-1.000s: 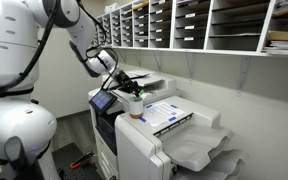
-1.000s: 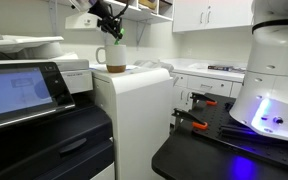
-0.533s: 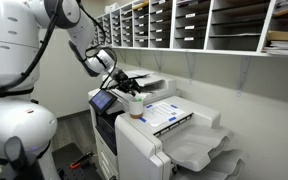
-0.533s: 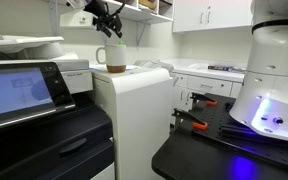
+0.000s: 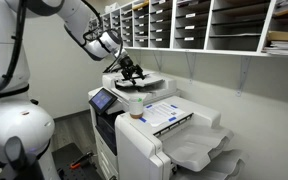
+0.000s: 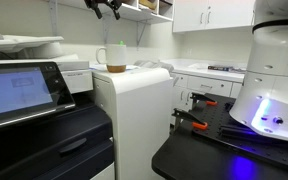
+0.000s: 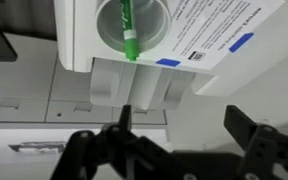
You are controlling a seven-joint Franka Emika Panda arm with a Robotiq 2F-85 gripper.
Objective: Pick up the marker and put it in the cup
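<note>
The whitish cup [image 5: 136, 103] with a tan-brown lower part stands on top of the white printer [image 5: 162, 122]; it also shows in an exterior view [image 6: 115, 58]. In the wrist view I look straight down into the cup [image 7: 156, 28]. The green marker [image 7: 129, 32] stands inside it, leaning on the rim. My gripper [image 5: 132, 68] hangs well above the cup, open, with nothing between its fingers. In the wrist view the gripper [image 7: 182, 130] shows its two dark fingers spread wide. At the top edge of an exterior view the gripper [image 6: 106, 8] is partly cut off.
A printed label sheet [image 7: 224, 30] lies on the printer top beside the cup. Rows of mail slots [image 5: 204, 25] run along the wall behind. A touch screen [image 6: 14, 95] sits lower on the printer. A black table [image 6: 214, 150] carries a white robot base [image 6: 274, 70].
The gripper went from shut on the marker just over the cup to open. The marker now rests in the cup, and the gripper has risen clear above it.
</note>
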